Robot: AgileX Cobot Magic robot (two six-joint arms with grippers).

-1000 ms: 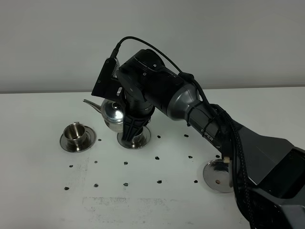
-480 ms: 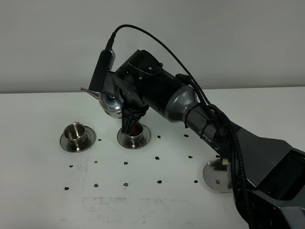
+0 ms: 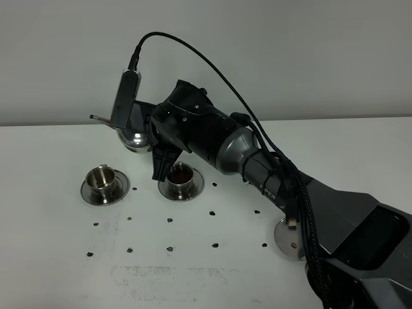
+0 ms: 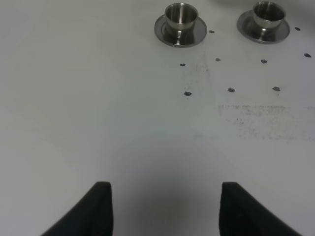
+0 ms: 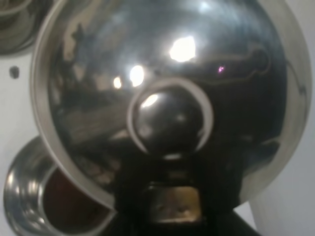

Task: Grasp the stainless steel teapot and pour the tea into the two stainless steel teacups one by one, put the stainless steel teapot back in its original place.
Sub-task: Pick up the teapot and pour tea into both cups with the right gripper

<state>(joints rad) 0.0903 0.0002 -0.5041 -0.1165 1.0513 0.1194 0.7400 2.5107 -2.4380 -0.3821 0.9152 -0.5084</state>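
My right gripper (image 3: 153, 143) reaches across to the left side and is shut on the handle of the stainless steel teapot (image 3: 132, 137). The pot hangs in the air, its spout pointing left, above and between the two stainless steel teacups. The left teacup (image 3: 102, 178) on its saucer looks empty. The right teacup (image 3: 181, 178) holds brown tea. In the right wrist view the teapot's lid (image 5: 170, 118) fills the frame, with the filled teacup (image 5: 47, 199) below it. The original place, a bare saucer (image 3: 288, 240), lies at the right, half hidden by the arm. My left gripper (image 4: 165, 209) is open over bare table.
The white table (image 3: 58, 270) carries a grid of small dark dots. The right arm's black body spans from the lower right corner to the middle of the table. Both teacups (image 4: 181, 18) (image 4: 268, 15) show far ahead in the left wrist view.
The right gripper has carried the teapot up and to the left, off the right teacup. That cup now shows uncovered with brown tea in it.
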